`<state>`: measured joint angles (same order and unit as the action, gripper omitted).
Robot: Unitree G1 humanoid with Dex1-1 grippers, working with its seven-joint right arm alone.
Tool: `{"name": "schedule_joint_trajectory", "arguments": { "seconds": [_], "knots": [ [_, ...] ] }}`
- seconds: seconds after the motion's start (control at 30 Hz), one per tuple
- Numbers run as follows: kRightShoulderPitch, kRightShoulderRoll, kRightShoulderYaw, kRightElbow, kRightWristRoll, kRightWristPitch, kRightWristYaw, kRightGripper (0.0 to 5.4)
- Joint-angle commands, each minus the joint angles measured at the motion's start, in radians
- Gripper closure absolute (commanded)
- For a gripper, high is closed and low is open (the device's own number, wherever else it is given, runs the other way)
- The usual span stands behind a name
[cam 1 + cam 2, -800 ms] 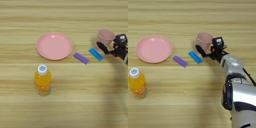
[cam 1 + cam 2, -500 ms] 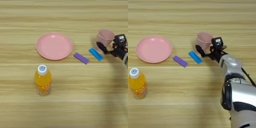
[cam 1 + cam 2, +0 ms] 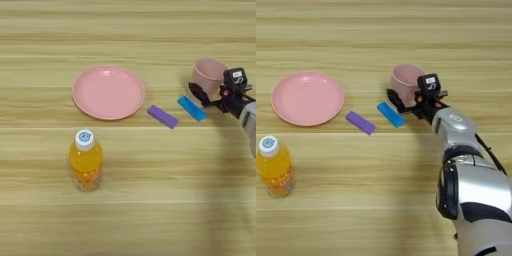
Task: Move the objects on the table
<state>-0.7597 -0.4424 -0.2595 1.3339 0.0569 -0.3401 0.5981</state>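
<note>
Nearest, at seven o'clock, stands the juice bottle [image 3: 86,160]. Mid-table: purple block [image 3: 162,116], blue block [image 3: 192,108], pink plate [image 3: 108,92] at ten. Farthest, at two o'clock, the right gripper [image 3: 410,93] spreads wide around the pink cup [image 3: 405,80].

The table [image 3: 125,165] is evenly and brightly lit from above. Only soft, short shadows are cast beside the bottle [image 3: 86,161] and plate [image 3: 108,92]. Little glare is seen; slight softness is noted throughout.
</note>
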Motion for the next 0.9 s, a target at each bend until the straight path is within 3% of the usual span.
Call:
{"name": "schedule_joint_trajectory", "arguments": {
  "seconds": [0.03,0.23,0.47,0.7,0.9],
  "knots": [
    [-0.104,-0.006,0.008,-0.041,-0.007,-0.02,-0.045,0.3],
    [-0.111,0.017,0.011,-0.034,-0.017,-0.02,-0.094,0.97],
    [-0.112,0.034,0.008,-0.041,-0.011,-0.044,-0.102,1.1],
    [-0.124,0.049,-0.001,-0.067,0.007,-0.111,-0.071,1.1],
    [-0.138,0.098,0.008,-0.135,0.029,-0.198,0.003,1.1]
  ]
}}
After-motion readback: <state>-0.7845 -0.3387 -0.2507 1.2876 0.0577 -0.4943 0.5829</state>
